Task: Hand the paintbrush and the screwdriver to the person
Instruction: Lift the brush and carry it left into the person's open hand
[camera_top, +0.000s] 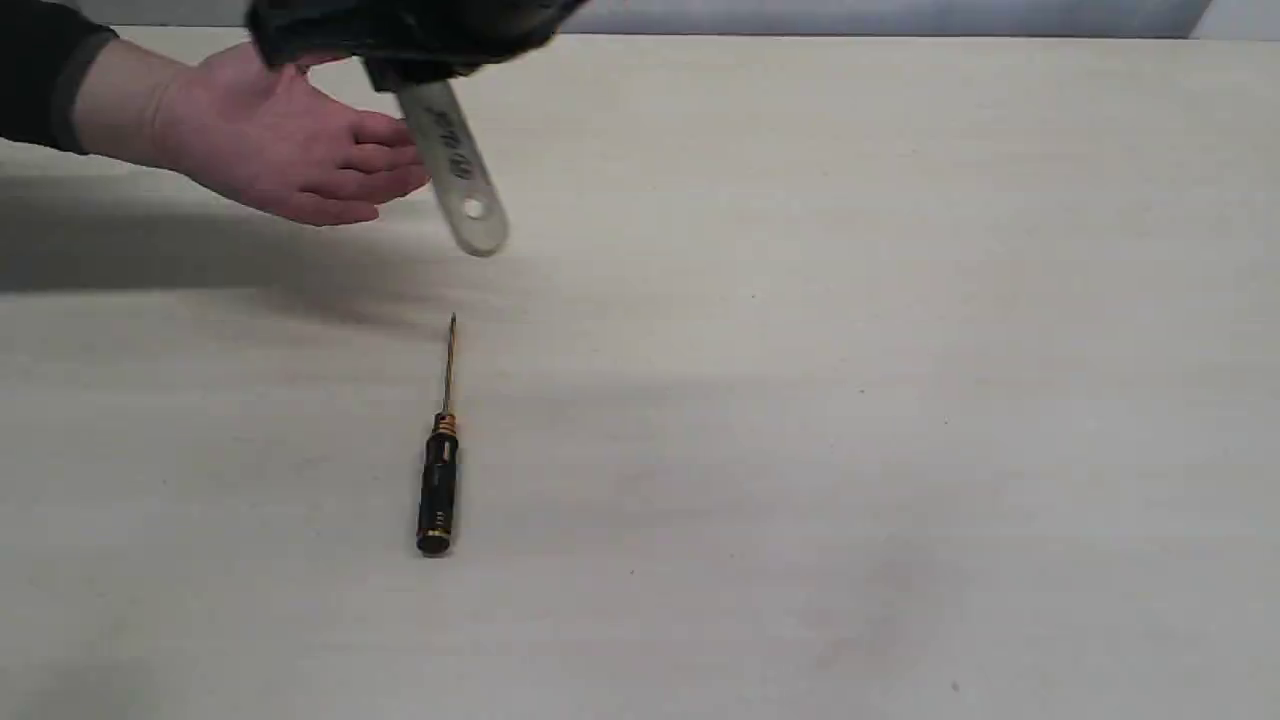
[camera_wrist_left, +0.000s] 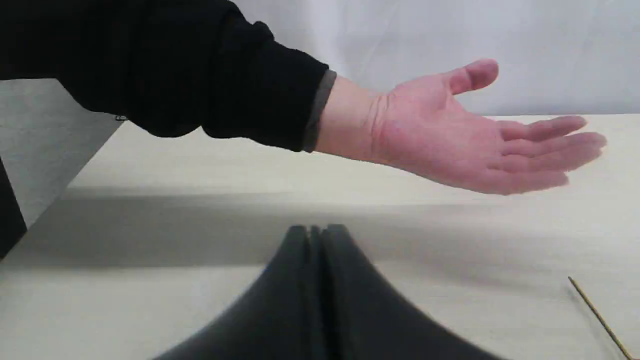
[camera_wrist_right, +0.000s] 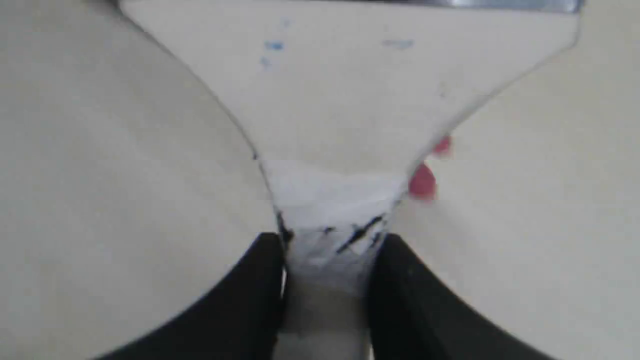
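Observation:
The paintbrush (camera_top: 455, 165) hangs handle-down over the table's far left, its wooden handle with black print and hole next to the person's fingers. My right gripper (camera_top: 400, 55) is shut on it; the right wrist view shows the fingers clamped on the handle (camera_wrist_right: 332, 240) below the wide wooden shoulder (camera_wrist_right: 350, 100). The person's open hand (camera_top: 270, 135) (camera_wrist_left: 450, 135) reaches in palm up, and its fingertips (camera_wrist_right: 422, 182) show beside the brush. The screwdriver (camera_top: 440, 470) lies on the table, shaft pointing away; its golden shaft (camera_wrist_left: 597, 317) shows. My left gripper (camera_wrist_left: 315, 230) is shut and empty.
The pale wooden table (camera_top: 900, 400) carries only the screwdriver. A black sleeve (camera_wrist_left: 175, 70) crosses above the table's left side. A light wall (camera_wrist_left: 450, 40) stands behind the far edge.

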